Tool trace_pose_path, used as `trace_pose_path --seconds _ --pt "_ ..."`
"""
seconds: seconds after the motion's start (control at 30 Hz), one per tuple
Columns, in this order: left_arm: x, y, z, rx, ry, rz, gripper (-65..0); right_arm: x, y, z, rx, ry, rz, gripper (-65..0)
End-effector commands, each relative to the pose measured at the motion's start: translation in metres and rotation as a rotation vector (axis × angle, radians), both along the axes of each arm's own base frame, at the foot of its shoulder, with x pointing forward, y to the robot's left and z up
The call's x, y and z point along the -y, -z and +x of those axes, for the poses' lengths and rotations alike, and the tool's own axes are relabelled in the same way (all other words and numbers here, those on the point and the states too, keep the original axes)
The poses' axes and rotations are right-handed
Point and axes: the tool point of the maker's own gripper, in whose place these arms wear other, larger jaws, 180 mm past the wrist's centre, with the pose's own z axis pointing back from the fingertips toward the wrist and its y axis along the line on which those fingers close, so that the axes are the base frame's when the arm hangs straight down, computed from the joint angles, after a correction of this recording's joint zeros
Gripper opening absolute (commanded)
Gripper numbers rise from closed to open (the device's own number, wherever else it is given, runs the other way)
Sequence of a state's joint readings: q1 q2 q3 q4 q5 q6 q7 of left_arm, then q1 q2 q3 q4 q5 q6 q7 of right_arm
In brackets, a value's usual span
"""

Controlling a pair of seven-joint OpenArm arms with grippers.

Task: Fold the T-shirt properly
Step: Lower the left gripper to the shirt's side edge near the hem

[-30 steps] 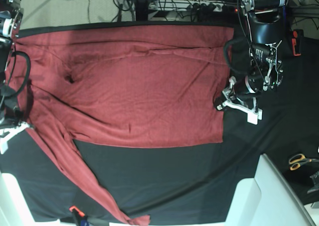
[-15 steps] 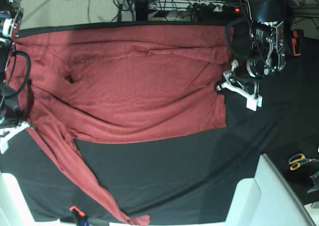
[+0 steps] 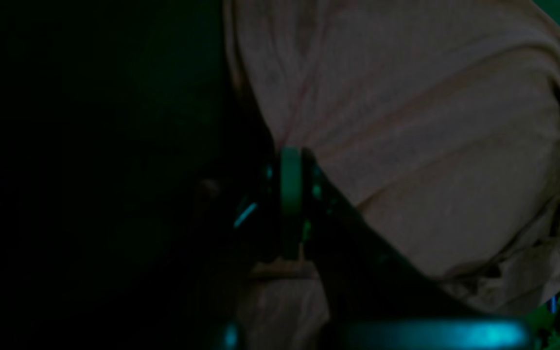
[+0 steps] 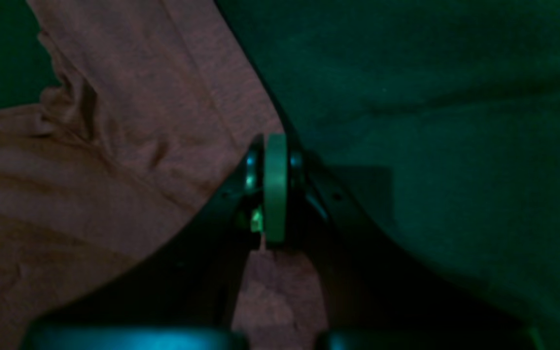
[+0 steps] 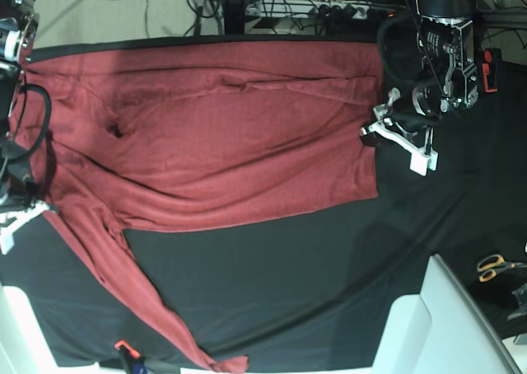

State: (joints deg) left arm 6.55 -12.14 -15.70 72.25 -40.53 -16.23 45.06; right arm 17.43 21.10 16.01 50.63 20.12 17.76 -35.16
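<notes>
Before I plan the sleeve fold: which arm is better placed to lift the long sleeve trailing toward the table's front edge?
Probably the right. Its end effector sits shut at the T-shirt's shoulder, where that sleeve begins. The left end effector is shut at the hem on the opposite side.

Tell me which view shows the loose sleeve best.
Base: the T-shirt lies spread out and its sleeve trails whole to the tablecloth's near edge. Right wrist shows fabric and tablecloth beside the shut right gripper; left wrist, dim fabric, no sleeve.
</notes>
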Motion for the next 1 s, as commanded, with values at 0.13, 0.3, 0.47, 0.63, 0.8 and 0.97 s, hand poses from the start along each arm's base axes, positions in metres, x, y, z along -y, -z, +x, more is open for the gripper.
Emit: trace_pose_path --seconds 0.13,0.3,0.47,0.63,0.8,0.97 --pt "-0.009 -0.014 0.009 0.027 0.018 0.021 -47.1 0.013 -0.02 0.014 0.058 0.008 -0.026 -65.0" --pt "-0.017 -0.039 0.017 0.1 0.015 0.052 -19.4 0.013 -0.021 0.015 0.06 0.009 -0.027 -65.0" --pt "-0.037 -0.053 0.025 0.142 -0.042 0.068 -14.6 0.011 -0.019 0.015 0.058 0.007 -0.022 -65.0" --pt "-0.044 -0.052 0.047 0.148 -0.076 0.046 -14.6 0.01 -0.019 0.015 0.058 0.006 -0.021 -65.0" --pt "-0.049 -0.041 0.068 0.119 -0.113 0.005 -14.8 0.013 -0.021 0.014 0.058 0.006 -0.027 -65.0" --pt "-0.048 -0.032 0.085 0.086 -0.144 -0.041 -14.8 0.014 -0.021 0.015 0.06 0.008 -0.029 -65.0"
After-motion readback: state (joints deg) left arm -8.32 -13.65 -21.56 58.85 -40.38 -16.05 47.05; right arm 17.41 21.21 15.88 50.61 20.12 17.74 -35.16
